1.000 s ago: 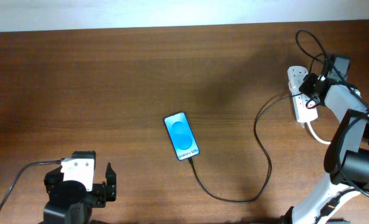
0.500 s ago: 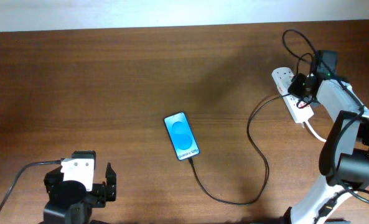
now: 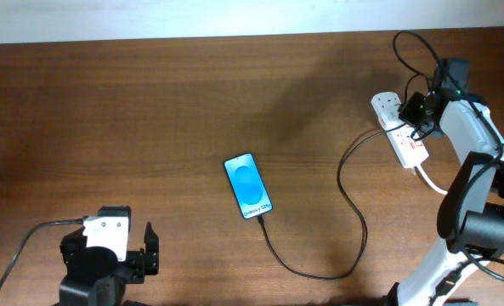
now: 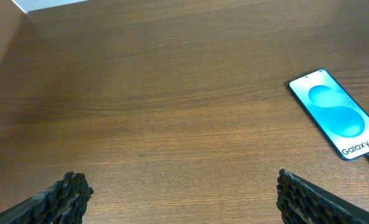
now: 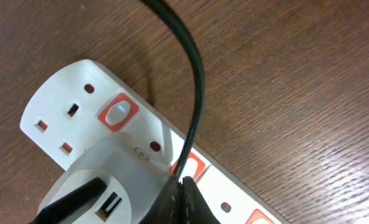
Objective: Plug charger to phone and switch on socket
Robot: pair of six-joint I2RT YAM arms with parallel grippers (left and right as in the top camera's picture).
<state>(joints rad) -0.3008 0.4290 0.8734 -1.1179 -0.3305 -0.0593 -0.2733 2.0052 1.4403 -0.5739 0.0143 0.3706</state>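
The phone [image 3: 249, 186] lies mid-table with its blue screen up; it also shows at the right of the left wrist view [image 4: 338, 113]. The black charger cable [image 3: 351, 212] runs from the phone's lower end in a loop to the white adapter [image 5: 103, 190] plugged into the white socket strip [image 3: 400, 132]. My right gripper [image 3: 421, 110] is shut, its tips [image 5: 183, 190] pressing down at a red switch [image 5: 193, 167] next to the adapter. My left gripper [image 4: 184, 196] is open and empty at the table's front left, far from the phone.
A thick white lead [image 3: 432, 182] leaves the strip toward the right edge. A second red switch [image 5: 117, 112] sits by the strip's empty outlet. Black cable loops [image 3: 417, 51] lie behind the strip near the back edge.
My right gripper shifted over the socket strip, and the strip has been pushed left and turned a little from where it lay a second ago. The charger cable's loop shifted with it. The left arm has not moved.
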